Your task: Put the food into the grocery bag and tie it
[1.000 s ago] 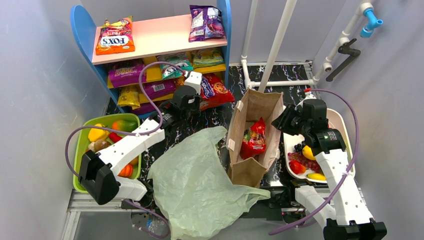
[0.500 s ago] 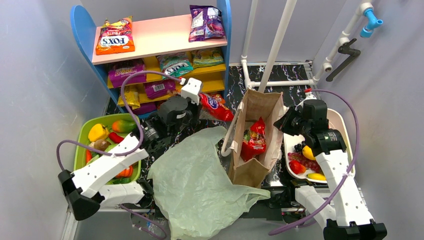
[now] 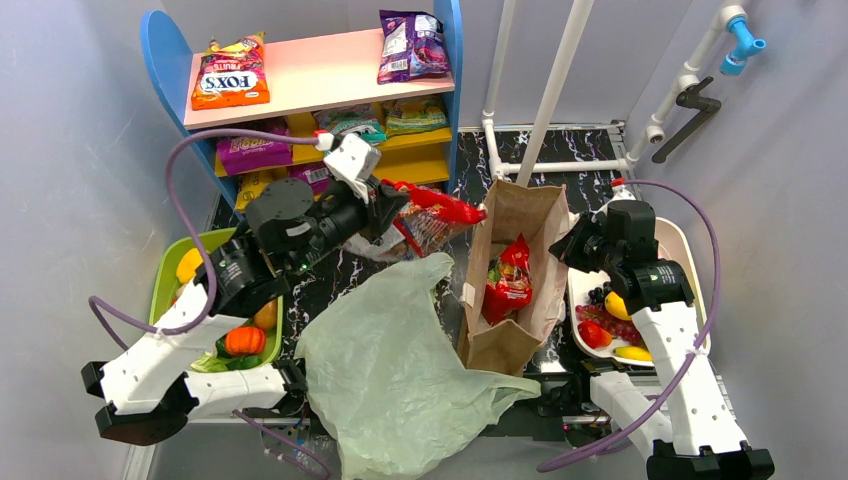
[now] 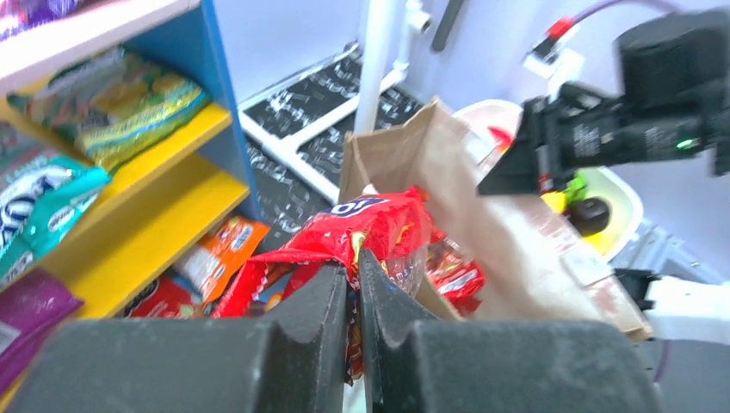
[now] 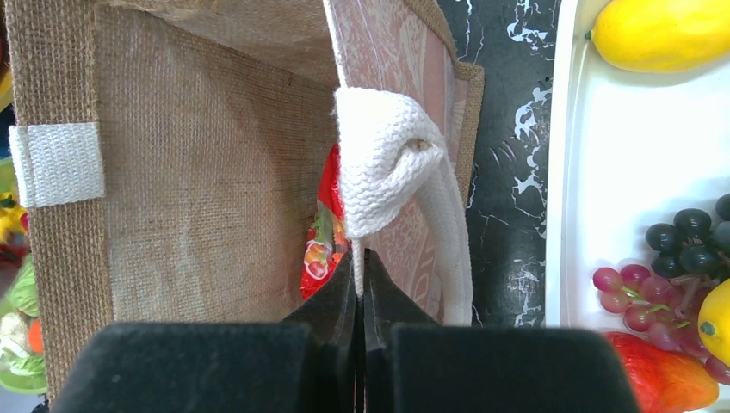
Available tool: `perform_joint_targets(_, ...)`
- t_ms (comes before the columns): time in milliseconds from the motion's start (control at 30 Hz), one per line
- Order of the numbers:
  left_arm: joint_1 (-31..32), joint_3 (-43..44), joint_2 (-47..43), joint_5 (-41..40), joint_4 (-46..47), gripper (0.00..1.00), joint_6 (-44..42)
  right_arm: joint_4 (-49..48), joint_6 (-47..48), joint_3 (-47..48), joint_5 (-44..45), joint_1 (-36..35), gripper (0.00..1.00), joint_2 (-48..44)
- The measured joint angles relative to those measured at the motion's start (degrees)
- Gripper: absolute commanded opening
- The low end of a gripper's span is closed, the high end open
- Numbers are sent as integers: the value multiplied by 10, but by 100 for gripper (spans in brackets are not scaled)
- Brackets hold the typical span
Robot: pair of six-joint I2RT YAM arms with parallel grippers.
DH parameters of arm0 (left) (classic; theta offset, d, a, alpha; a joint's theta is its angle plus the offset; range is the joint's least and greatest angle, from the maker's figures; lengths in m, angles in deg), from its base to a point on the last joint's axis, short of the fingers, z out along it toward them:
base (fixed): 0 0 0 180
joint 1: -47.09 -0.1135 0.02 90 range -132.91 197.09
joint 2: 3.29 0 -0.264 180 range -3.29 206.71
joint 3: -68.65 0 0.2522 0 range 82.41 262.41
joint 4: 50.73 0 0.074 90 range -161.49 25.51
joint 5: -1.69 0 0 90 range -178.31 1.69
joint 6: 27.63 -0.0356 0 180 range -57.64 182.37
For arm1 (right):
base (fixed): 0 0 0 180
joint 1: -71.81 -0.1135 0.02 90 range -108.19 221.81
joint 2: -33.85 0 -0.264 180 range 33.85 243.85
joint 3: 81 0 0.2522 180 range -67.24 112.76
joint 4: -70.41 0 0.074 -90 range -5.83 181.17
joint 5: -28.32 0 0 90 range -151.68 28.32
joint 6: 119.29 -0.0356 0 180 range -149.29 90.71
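Observation:
My left gripper (image 3: 392, 210) is shut on a red snack packet (image 3: 435, 208), held in the air just left of the brown bag's (image 3: 520, 215) open mouth. The left wrist view shows the packet (image 4: 370, 228) pinched between the jaws (image 4: 354, 258). My right gripper (image 5: 359, 258) is shut on the brown bag's white woven handle (image 5: 383, 163) at its right rim. The pale-green grocery bag (image 3: 385, 370) lies crumpled on the table in front of the brown bag, untouched. An assortment of vegetables sits in the green basket (image 3: 160, 300).
A shelf (image 3: 320, 75) of snack packets stands at the back left. Another red packet (image 3: 508, 280) lies inside the brown bag. A white tray (image 3: 680, 250) with grapes and other fruit sits to the right, under my right arm. White pipes (image 3: 545, 90) rise behind the bag.
My left arm pulled the red packet off the lower shelf and carried it up and right toward the brown bag's mouth. The right arm has stayed at the bag's rim.

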Motion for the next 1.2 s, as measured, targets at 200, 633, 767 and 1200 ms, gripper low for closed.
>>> perform_joint_targets(200,15,78,25,38,0,0,15,0,0,0,2,0,1,3)
perform_joint_targets(633,28,164,144,157,20,0,83,0,-4,0,6,0,1,4)
perform_joint_targets(767,29,164,177,184,54,0,115,2,-4,0,8,0,1,4)
perform_joint_targets(1200,29,249,300,267,142,0,211,4,-4,0,15,0,1,4)
